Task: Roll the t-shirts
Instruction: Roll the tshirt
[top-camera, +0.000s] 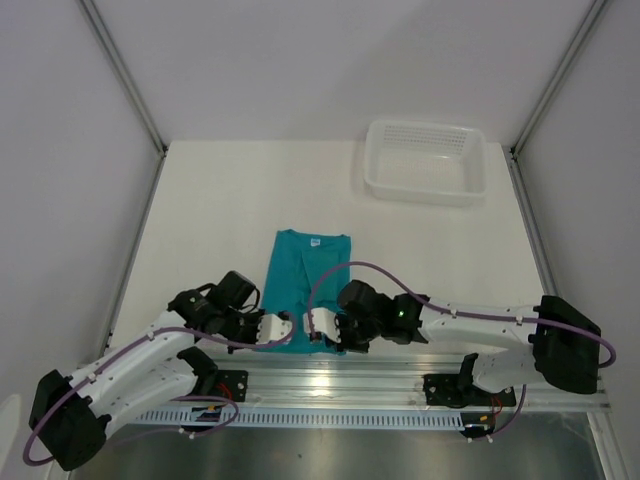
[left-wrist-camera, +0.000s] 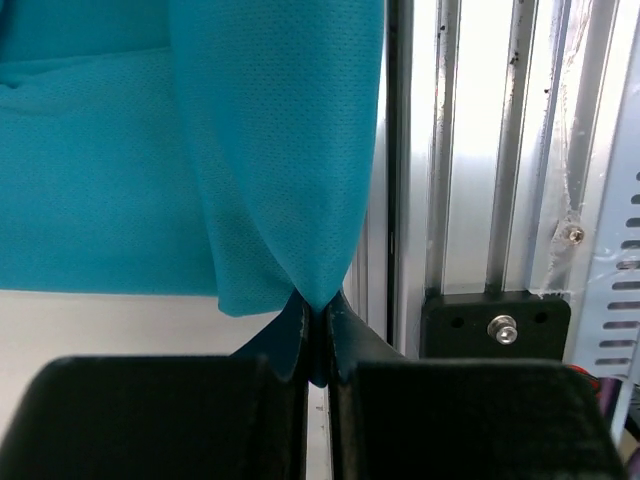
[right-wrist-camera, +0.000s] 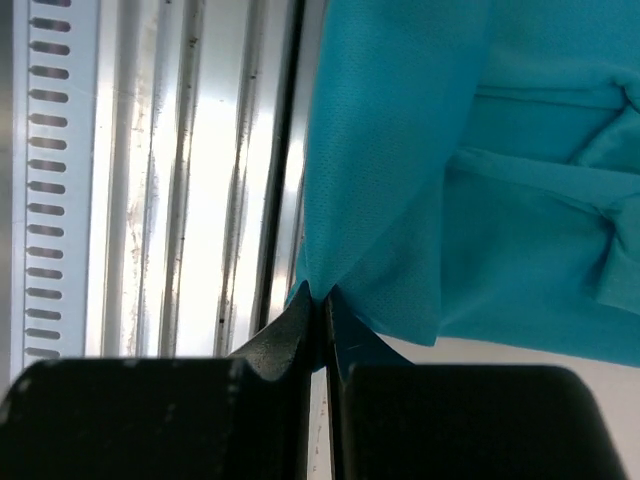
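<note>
The teal t-shirt (top-camera: 305, 270) lies folded into a narrow strip on the table, its white neck label at the far end. Its near hem is lifted at both corners. My left gripper (top-camera: 287, 328) is shut on the left corner of the t-shirt (left-wrist-camera: 290, 170), and the fabric hangs from the pinched fingertips (left-wrist-camera: 318, 310). My right gripper (top-camera: 312, 326) is shut on the right corner of the t-shirt (right-wrist-camera: 400, 180), with cloth caught between its tips (right-wrist-camera: 322, 303). The two grippers sit close together at the near edge.
A white plastic basket (top-camera: 426, 162) stands at the back right of the table. The metal mounting rail (top-camera: 400, 380) runs along the near edge just in front of both grippers. White walls enclose the table on three sides.
</note>
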